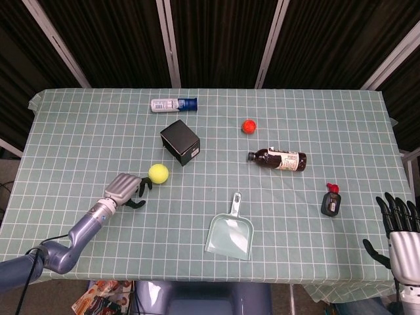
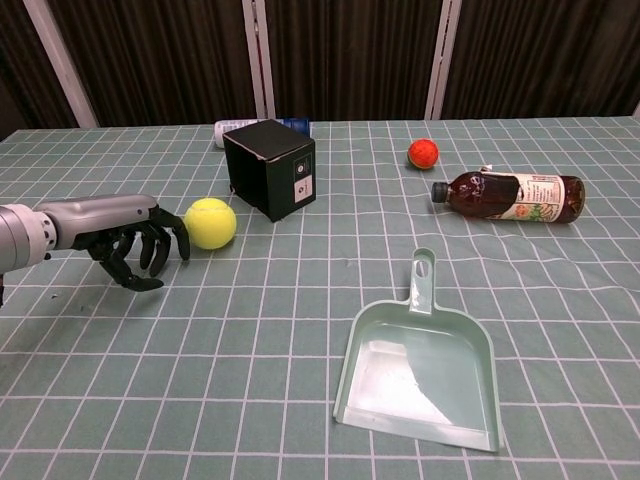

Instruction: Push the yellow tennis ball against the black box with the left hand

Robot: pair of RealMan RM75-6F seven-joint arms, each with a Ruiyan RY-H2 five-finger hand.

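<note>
Just short of the black box [image 2: 270,168], the yellow tennis ball [image 2: 210,222] meets the empty, curled-fingered left hand [image 2: 130,238].

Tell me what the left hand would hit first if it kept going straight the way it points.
The left hand would first meet the yellow tennis ball, right at its fingertips; beyond it, likely the black cardboard box, though depth is uncertain.

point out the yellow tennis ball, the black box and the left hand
yellow tennis ball [image 2: 210,222], chest view, centre of the ball
black box [image 2: 262,160], chest view, its dark left face
left hand [image 2: 125,235], chest view, back of the hand above the curled fingers
</note>
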